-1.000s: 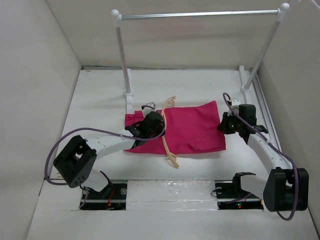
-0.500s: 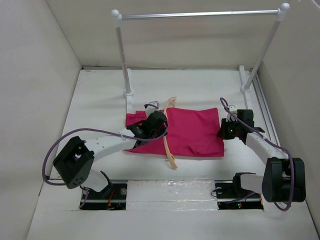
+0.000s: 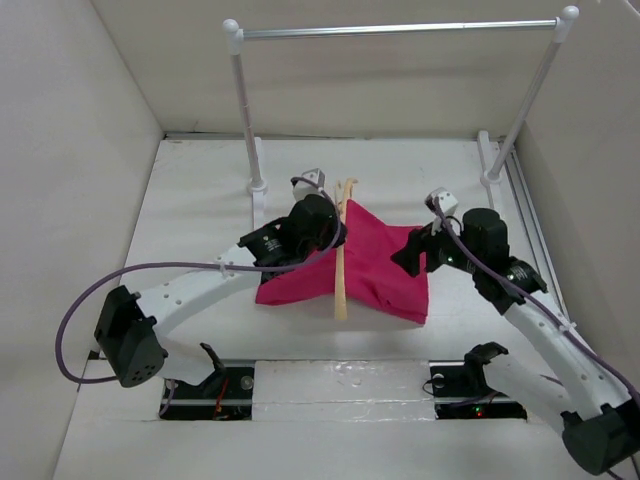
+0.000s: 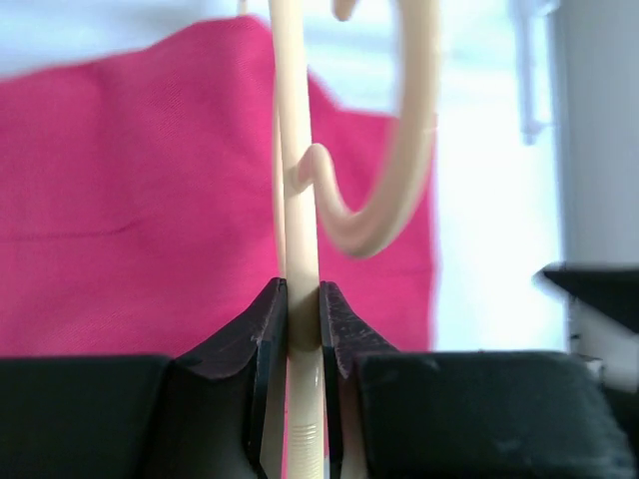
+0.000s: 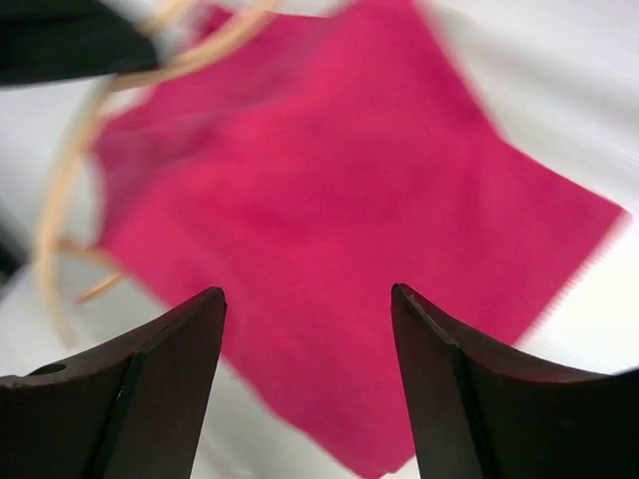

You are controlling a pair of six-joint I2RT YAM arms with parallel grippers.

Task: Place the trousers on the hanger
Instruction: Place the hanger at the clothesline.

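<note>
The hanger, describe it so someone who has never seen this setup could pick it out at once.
Start at the white rail frame at the back, then drop to the pink trousers in front of it. The hanger is the thin, pale wooden piece running across the trousers, pinched by the left arm's fingers; nothing else there is tan wood.

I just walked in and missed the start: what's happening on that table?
The left gripper has its jaws shut on the wooden hanger and holds it edge-on across the pink trousers. The right gripper hovers with its jaws open over the right part of the trousers. The trousers look draped through the hanger and are being lifted with it.
</note>
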